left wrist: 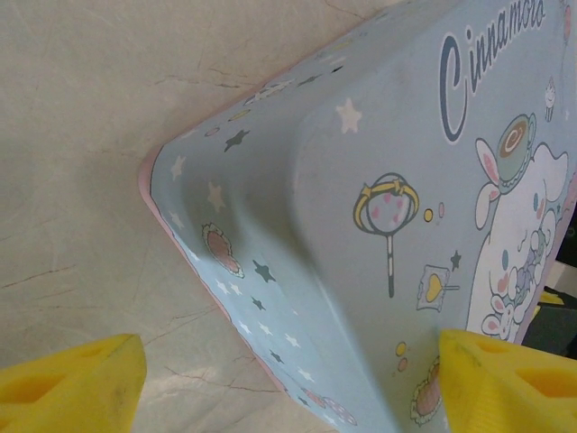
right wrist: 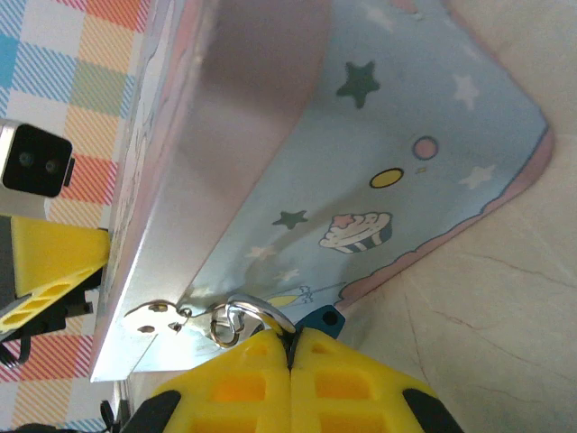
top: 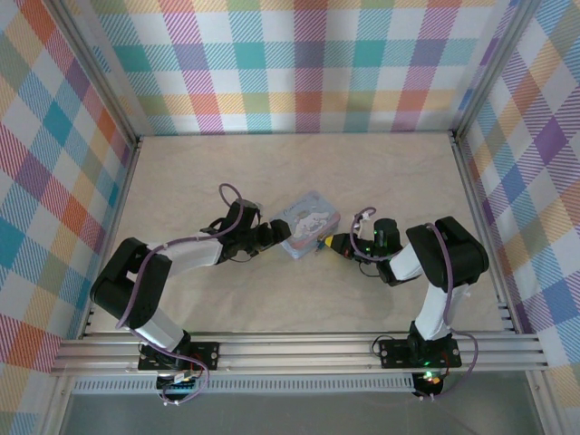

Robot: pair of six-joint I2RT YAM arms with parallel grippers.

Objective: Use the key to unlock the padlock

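Right pincer (right wrist: 290,350): fully closed, yellow fingers pressed flat together, tips against the small teal padlock (right wrist: 323,319) at the clasp on the light-blue tin (right wrist: 397,117) | Left pincer (left wrist: 288,374): wide open, fingers (left wrist: 72,383) either side of the tin's corner, left finger clear of it | Tin on surface (left wrist: 81,135).

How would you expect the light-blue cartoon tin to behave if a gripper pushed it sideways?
The tin looks like thin sheet metal, so probably stiff and light, sliding easily on the table. Its broad, flat shape suggests it would not roll. Its printed face looks smooth, so a grip might slip.
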